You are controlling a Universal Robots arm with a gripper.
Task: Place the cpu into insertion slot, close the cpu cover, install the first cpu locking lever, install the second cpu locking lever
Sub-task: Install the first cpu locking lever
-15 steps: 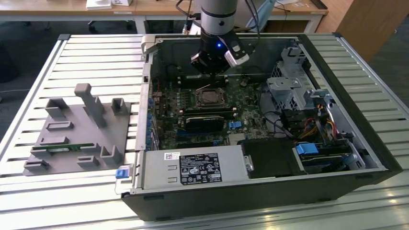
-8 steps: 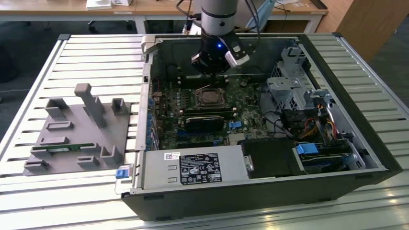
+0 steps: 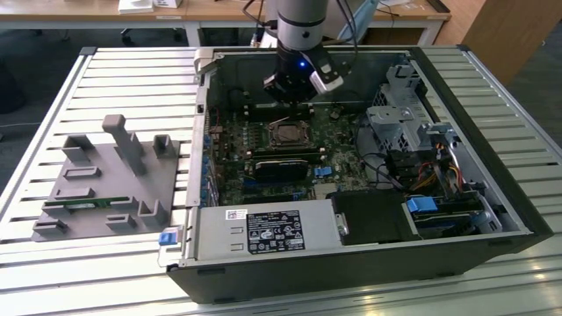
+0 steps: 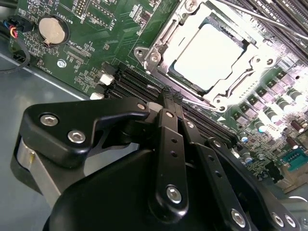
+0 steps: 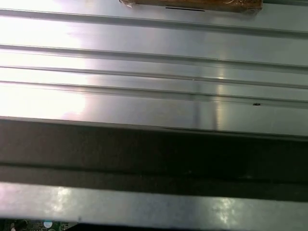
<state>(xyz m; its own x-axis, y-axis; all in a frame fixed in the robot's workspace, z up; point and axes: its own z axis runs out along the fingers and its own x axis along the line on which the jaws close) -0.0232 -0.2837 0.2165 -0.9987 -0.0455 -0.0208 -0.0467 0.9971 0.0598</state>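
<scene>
With cpu [image 4: 209, 57] seated in slot [image 4: 243, 45] under closed cover [image 4: 161, 36], lever step in hand, calling for a precise hook and press; tool [image 4: 168, 103] near socket edge, closed narrow, holding nothing.

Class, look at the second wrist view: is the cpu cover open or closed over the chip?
Closed. The cpu cover lies flat around the cpu, whose silver top shows through its window.

you see the computer case [image 3: 369, 263] lying open on the slatted counter [image 3: 52, 99], the fixture tray [image 3: 105, 184] to its exterior-view left. inside, the cpu [image 4: 209, 55] sits in the insertion slot [image 4: 243, 45], the cpu cover [image 4: 166, 33] around it.
</scene>
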